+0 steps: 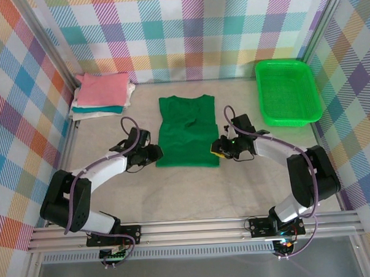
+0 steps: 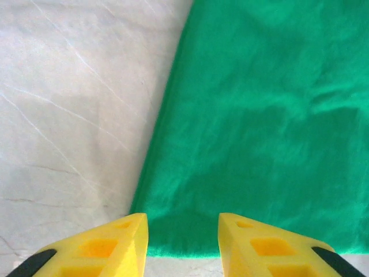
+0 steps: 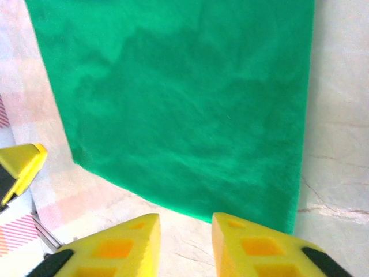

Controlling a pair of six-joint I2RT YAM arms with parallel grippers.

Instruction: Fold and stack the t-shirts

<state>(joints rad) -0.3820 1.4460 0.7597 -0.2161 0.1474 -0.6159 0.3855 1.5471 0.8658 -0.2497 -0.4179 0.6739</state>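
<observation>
Green cloth lies flat in the middle of the worktop [image 1: 187, 193]: the dark green t-shirt [image 1: 186, 133]. Its sleeves are turned in so that it makes a narrow rectangle, collar toward the far wall and hem toward the arms.

The left pincer [image 1: 154, 153] sits low at the hem's left corner and the right pincer [image 1: 217, 148] at the hem's right corner. With one at each side, they look placed to lift the hem up toward the collar and halve the shirt.

In the left wrist view, the left pincer [image 2: 182, 218] has its yellow fingers [image 2: 115, 242] parted with a clear gap. The hem's edge lies just ahead of them and no cloth is pinched between. The right pincer [image 3: 185, 218] looks the same: partly spread, the shirt's corner just in front, nothing gripped.

I judge that the shirt is between folds and not yet ready to stack. At the far left corner sits the pile of folded shirts [image 1: 103, 96], pink on top with white and teal under it, and this one likely goes there. The green basket [image 1: 260, 80] stands well apart at the far right.
</observation>
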